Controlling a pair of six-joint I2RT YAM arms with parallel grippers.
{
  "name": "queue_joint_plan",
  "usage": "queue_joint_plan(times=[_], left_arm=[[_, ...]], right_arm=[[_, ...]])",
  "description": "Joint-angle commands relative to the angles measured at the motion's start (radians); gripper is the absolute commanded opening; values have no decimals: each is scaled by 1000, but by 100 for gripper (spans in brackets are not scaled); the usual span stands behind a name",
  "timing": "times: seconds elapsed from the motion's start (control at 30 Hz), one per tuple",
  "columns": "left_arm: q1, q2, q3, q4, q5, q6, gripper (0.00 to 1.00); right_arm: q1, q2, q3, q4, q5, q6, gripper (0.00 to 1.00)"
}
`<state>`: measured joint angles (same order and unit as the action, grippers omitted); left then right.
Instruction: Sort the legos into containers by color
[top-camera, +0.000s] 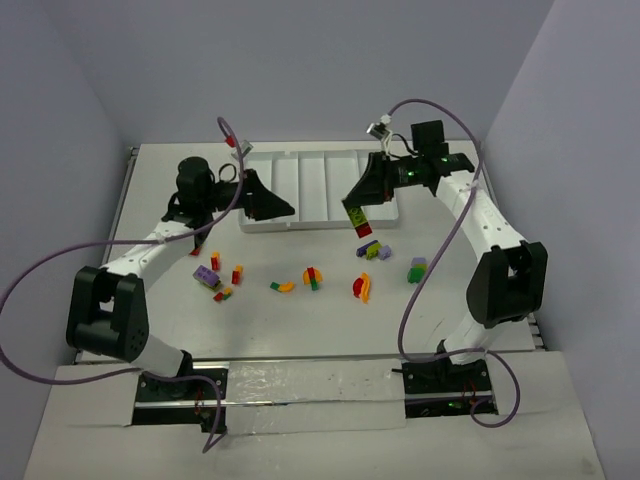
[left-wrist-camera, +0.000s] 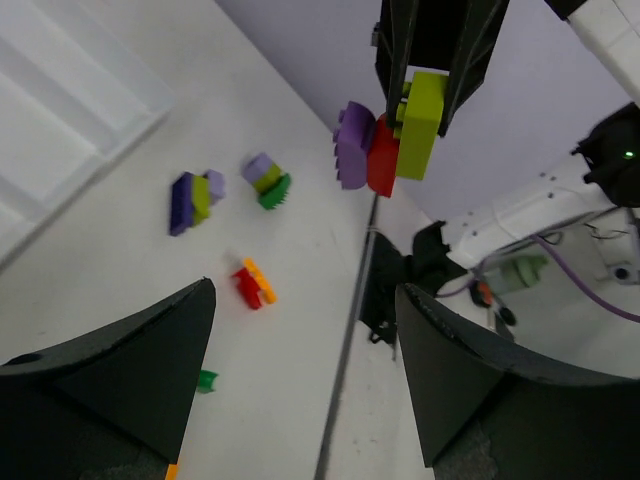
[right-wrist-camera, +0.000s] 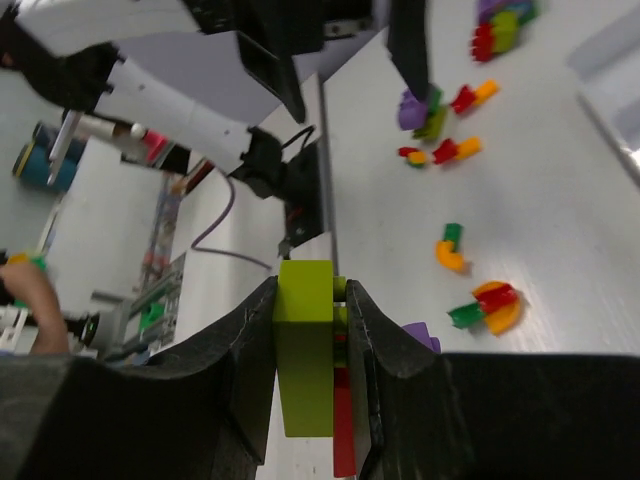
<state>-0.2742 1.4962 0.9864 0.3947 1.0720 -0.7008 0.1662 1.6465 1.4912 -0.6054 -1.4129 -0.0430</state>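
My right gripper (top-camera: 353, 208) is shut on a stuck-together clump of a lime green, a red and a purple lego (top-camera: 357, 216), held in the air at the right half of the front wall of the white tray (top-camera: 320, 185). The right wrist view shows the lime brick (right-wrist-camera: 305, 350) pinched between the fingers, red beside it. My left gripper (top-camera: 285, 210) is open and empty at the tray's front wall, facing the clump (left-wrist-camera: 390, 140). Loose legos lie in front of the tray: a purple-lime cluster (top-camera: 208, 278), an orange-red-green piece (top-camera: 313, 277), and a red-orange curved pair (top-camera: 361, 288).
More legos lie near the right arm: a purple-lime group (top-camera: 375, 250) and a green-purple one (top-camera: 417, 268). Purple cables loop over both arms. The tray's compartments show no bricks. The table's right edge (left-wrist-camera: 350, 330) runs near the legos.
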Motion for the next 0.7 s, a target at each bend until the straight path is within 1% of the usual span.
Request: queue_joint_plan(times=[0.0,0.03,0.07,0.1,0.13,0.17,0.2,0.27,0.37,0.4,0.43,0.47,0.5,0.53,0.63,0.67], left_arm=[[-51,36,-17,318,75,-201,80],[-58,36,-6,285,67,-179,79],[-69,35,7,227,45,-152,76],[-80,31,6,198,13,-117,75],[-83,32,5,192,5,-108,75],[-93,35,-9,219,-15,-114,75],[-109,43,-30,284,-36,-164,74],[-144,59,-63,359,-59,-220,74],[-195,92,-89,542,-52,-301,71],[-212,104,-92,598,-53,-319,70],[-218,109,-90,611,-58,-325,70],[-221,112,-89,610,-59,-325,70],[-219,115,-88,587,-76,-315,69],[-216,115,-87,564,-83,-305,68],[-204,98,-87,459,-107,-246,65],[-197,87,-85,362,-121,-219,65]], right_arm=[[58,42,144,-238,-182,-197,0],[61,55,164,-284,-189,-226,0],[61,92,189,-391,-199,-297,0],[60,142,254,-586,-206,-457,0],[59,179,308,-637,-208,-500,0],[60,215,362,-781,-208,-613,0],[63,240,393,-833,-210,-643,0],[70,254,405,-808,-212,-599,0],[82,261,411,-765,-212,-514,0],[85,259,405,-722,-212,-449,0],[85,253,393,-682,-212,-392,0],[85,249,382,-643,-211,-340,0],[84,237,355,-567,-209,-238,0],[83,228,339,-527,-208,-186,0],[76,195,301,-444,-157,-77,0],[75,175,276,-327,-96,72,0]])
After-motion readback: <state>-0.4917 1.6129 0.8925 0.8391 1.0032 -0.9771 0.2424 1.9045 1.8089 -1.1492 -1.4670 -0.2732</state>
